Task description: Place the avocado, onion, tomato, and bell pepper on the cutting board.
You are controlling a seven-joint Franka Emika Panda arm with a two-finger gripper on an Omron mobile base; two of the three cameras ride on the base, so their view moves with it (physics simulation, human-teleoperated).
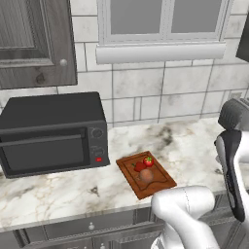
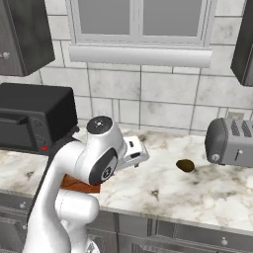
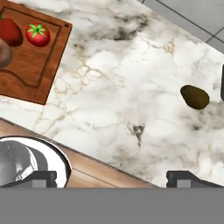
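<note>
Cutting board (image 1: pixel 146 181): flat rect. reddish-brown wood w/ groove near its rim, lying on the marble surface (image 1: pixel 194 146) toward its front edge, just right of the microwave (image 1: pixel 51 133). It carries 3 items, grouped close together. Tomato (image 1: pixel 148 161): bright red, round, green star cap, at the board's back end. Bell pepper (image 1: pixel 139 166): darker red, slightly lumpy, just beside the tomato. Onion (image 1: pixel 146 175): pale tan-pink ball, smooth skin, near board's middle, in front of the other two.

Hand view has the board (image 3: pixel 30 70) at upper left w/ tomato (image 3: pixel 37 35) near its corner, pepper (image 3: pixel 11 31) next to it, onion (image 3: pixel 3 54) cut off by the frame edge.

Avocado (image 2: pixel 185 165): very dark green-brown oval, off the board, alone on the bare surface (image 2: pixel 163 192), well apart from the board, nearer the toaster (image 2: pixel 230 141) at the right end. In hand view it (image 3: pixel 194 97) sits at right on white-grey veined marble.

Microwave: black box, glossy door, knobs + red button. Toaster: grey metal, rounded, slotted top. Wall behind: pale square tiles, window sill above.

Fingers (image 3: pixel 43 177): spread wide, nothing between them, tips dark and blocky, up over the surface's front edge, between board and avocado.
</note>
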